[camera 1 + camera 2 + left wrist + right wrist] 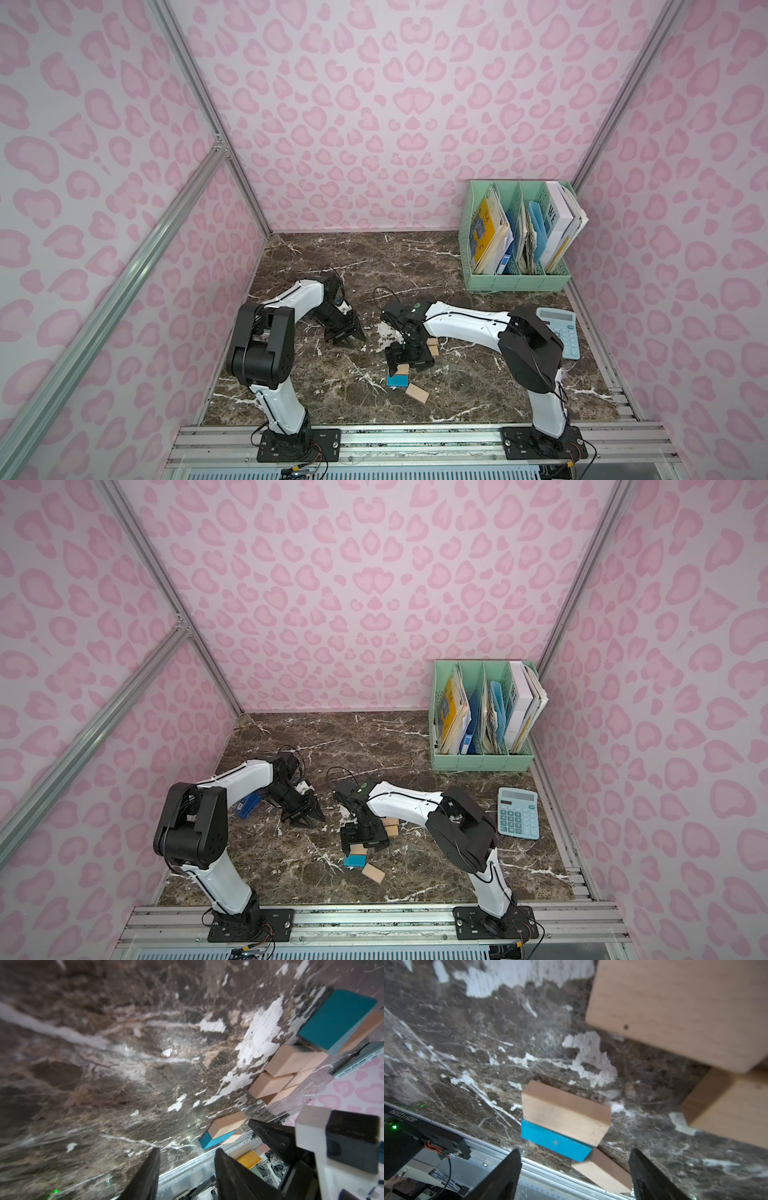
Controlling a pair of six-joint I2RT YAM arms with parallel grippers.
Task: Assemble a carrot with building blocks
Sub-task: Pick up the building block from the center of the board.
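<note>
The carrot (433, 347) lay part-built at lower centre in both top views, three building blocks (398, 380) loose just below it under the wide-open, empty right gripper (575, 1153), while the left gripper (187, 1150) hung half-open, empty.

A dark brown marble-patterned tabletop (415, 266), veined and blotched in white, sits inside walls (374, 104) of pale pink printed with darker pink leopard spots, edged by silver rails (415, 434). At one o'clock stands a mint-green file organiser (515, 284) showing a yellow booklet (484, 224), a light-blue folder (536, 216) and a white book (563, 224). At three o'clock lies a light-blue calculator (561, 336) with a grey display. Just toward six o'clock of centre, a bright blue block (397, 380) lies among light-wood blocks (417, 392). The left wrist view adds a teal block (336, 1020). The left arm (291, 299) and right arm (465, 320) are white with black joints.
</note>
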